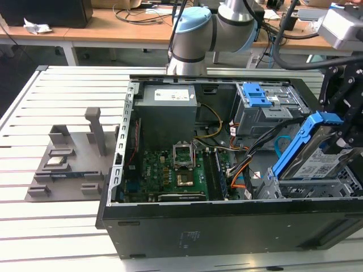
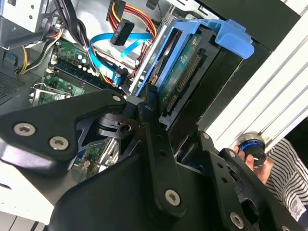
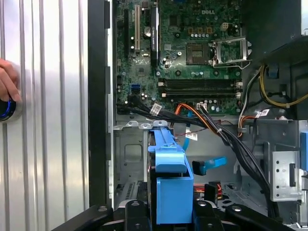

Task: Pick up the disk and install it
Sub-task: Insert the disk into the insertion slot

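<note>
The tool (image 1: 347, 122) pinches the disk (image 1: 309, 153) by its upper end, on the exterior view's right, and holds it tilted above the near right corner of the open computer case (image 1: 227, 226). The disk's blue caddy frames its silver body and white-and-blue label; its lower end dips into the grey metal drive cage (image 1: 306, 187) at that corner. In the first wrist view the blue caddy (image 3: 169, 178) sits edge-on between the black fingers (image 3: 137, 211), pointing down at the cage. In the second wrist view the disk (image 2: 185, 67) shows its green circuit side, gripped by the black linkage.

Inside the case lie the green motherboard (image 1: 170, 170), a grey power supply box (image 1: 167, 107) at the far side, and orange and black cables (image 1: 244, 170). The case stands on a slatted metal bench (image 1: 57, 85). A person's hand (image 3: 7, 82) rests on a round button on the bench.
</note>
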{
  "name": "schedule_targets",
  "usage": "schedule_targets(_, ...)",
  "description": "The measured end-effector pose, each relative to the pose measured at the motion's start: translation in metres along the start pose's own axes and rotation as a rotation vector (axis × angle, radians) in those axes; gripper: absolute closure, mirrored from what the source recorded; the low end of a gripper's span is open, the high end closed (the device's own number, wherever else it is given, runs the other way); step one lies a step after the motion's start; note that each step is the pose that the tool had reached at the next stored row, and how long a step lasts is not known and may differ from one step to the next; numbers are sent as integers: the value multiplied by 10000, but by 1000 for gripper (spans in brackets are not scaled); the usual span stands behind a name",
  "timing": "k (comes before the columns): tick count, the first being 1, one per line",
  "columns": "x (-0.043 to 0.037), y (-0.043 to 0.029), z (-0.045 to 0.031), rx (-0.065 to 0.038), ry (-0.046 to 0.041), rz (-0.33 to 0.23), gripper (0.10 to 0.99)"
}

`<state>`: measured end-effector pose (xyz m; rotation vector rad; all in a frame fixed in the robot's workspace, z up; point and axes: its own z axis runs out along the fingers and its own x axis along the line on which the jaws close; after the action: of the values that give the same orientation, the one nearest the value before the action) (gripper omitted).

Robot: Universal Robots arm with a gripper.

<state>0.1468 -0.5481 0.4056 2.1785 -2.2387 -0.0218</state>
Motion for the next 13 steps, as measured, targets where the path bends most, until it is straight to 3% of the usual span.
schedule_targets(9,-1,-6,249,-1,-2,0,725)
schedule_targets(12,-1,-7,253,2,-1,-2,725)
schedule_targets(13,-1,-6,253,0,-1,0,647)
